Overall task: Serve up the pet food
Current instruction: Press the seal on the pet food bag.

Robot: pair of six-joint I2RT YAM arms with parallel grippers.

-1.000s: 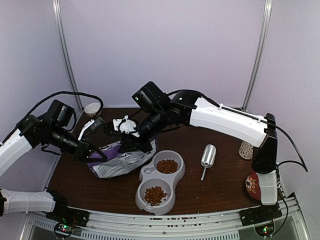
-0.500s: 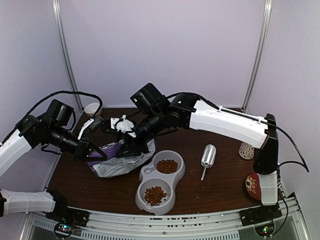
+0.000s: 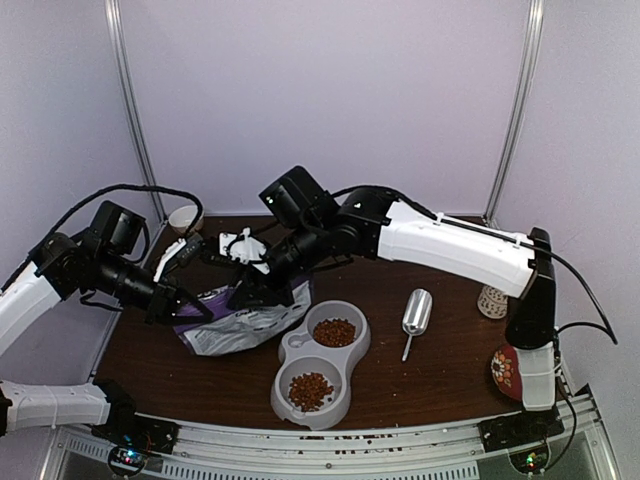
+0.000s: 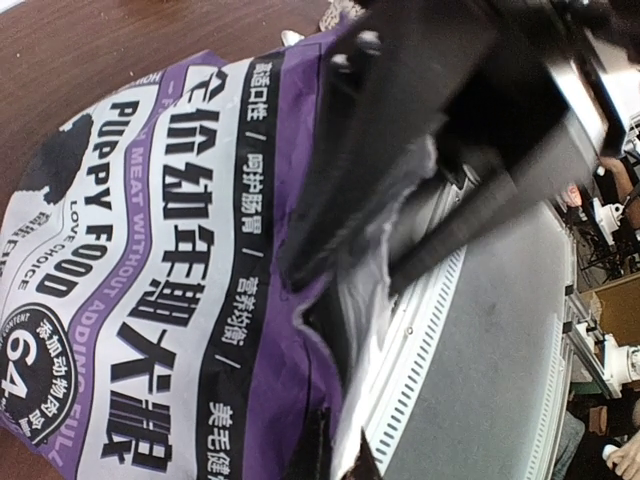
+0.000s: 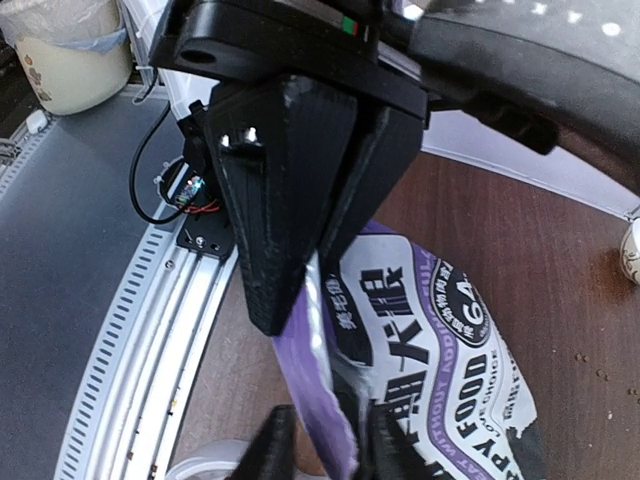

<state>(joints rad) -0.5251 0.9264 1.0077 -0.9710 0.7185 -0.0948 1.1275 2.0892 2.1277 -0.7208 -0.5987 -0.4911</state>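
On the brown table (image 3: 440, 370), left of centre, the purple bag (image 3: 235, 325) is held upright, print up. Left gripper (image 5: 303, 288) is clamped tight on the bag's open top edge. Right gripper (image 5: 328, 450) meets it nose to nose, fingers narrow on either side of the same edge; pinching or not, cannot tell. Grey double bowl (image 3: 298, 350) sits just beside the bag's right. Metal scoop (image 3: 416, 312) lies further right. Pet food (image 3: 334, 332) sits in both bowl compartments, near but apart from both sets of fingers, toward the table's near edge.
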